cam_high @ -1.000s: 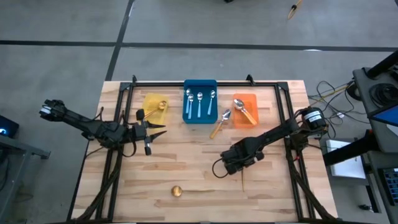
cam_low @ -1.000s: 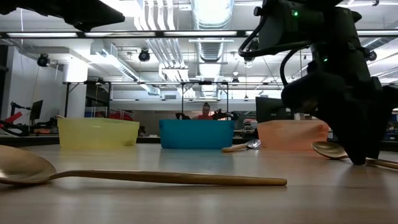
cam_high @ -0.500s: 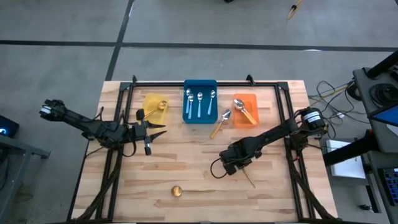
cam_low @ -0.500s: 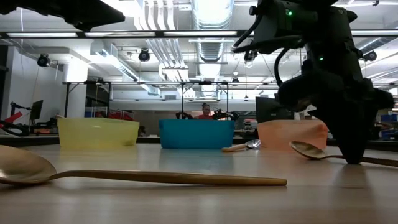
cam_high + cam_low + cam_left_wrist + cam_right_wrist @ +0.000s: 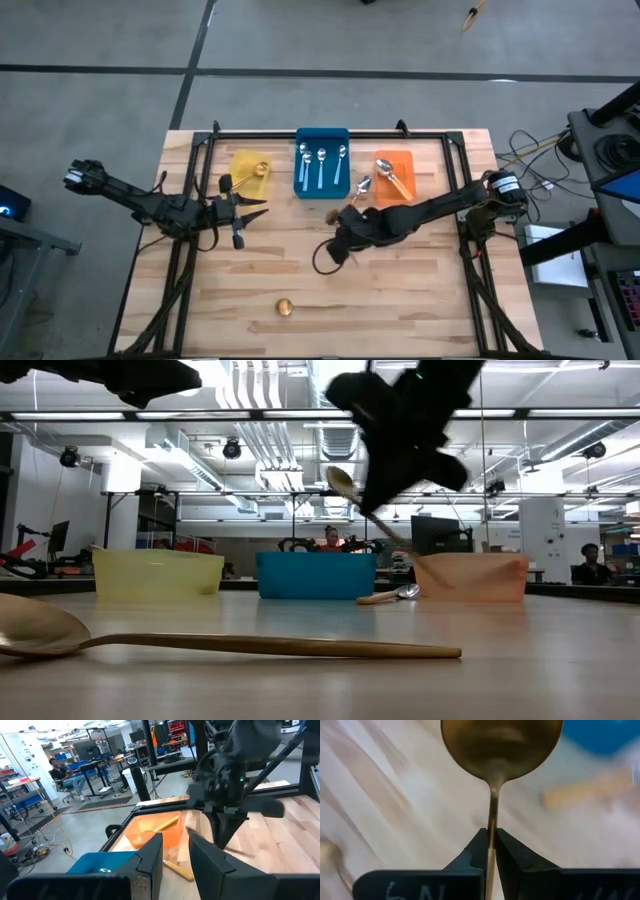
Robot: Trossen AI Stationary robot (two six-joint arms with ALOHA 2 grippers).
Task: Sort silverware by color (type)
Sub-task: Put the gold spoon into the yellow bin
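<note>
We see blue bin [image 5: 322,172] w/ blue-handled spoons [image 5: 321,165], orange bin [image 5: 394,176] w/ an orange-handled spoon [image 5: 392,177], yellow bin [image 5: 250,167] w/ a gold one. Right jaws [image 5: 490,851] pinch gold spoon [image 5: 497,750] by its handle, bowl ahead of jaws, above surface [image 5: 300,260]. Left jaws [image 5: 176,851] partly spread, empty.

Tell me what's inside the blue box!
The blue plastic bin holds four silver-bowled spoons with light-blue handles, lying side by side. From the low view its wall hides them.
</note>
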